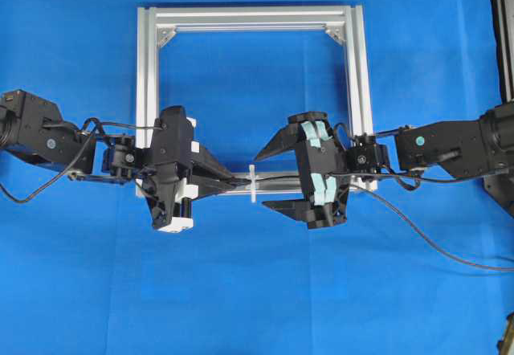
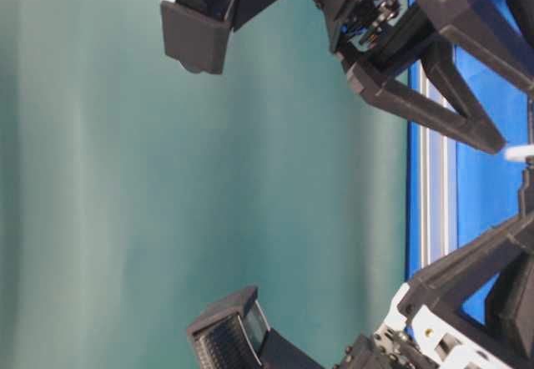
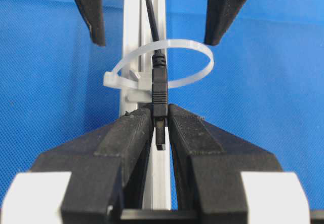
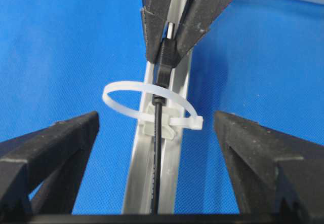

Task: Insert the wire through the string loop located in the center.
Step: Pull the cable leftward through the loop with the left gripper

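The wire (image 4: 158,153) is a thin black cable lying along the silver frame bar (image 4: 136,183). It passes through the white string loop (image 3: 208,57), and its plug (image 3: 159,89) sticks out on my left gripper's side. My left gripper (image 3: 161,115) is shut on the plug, just past the loop. My right gripper (image 4: 156,117) stands wide open astride the bar, its fingers (image 4: 50,153) well clear of the wire on both sides. From overhead, the loop (image 1: 252,185) sits mid-bar between the left gripper (image 1: 235,183) and the right gripper (image 1: 263,181).
The square aluminium frame (image 1: 148,66) lies flat on a blue cloth, with corner brackets (image 1: 335,33) at its far corners. Both arms reach in over the near bar from the sides. Black arm cables (image 1: 450,250) trail across the cloth at the right.
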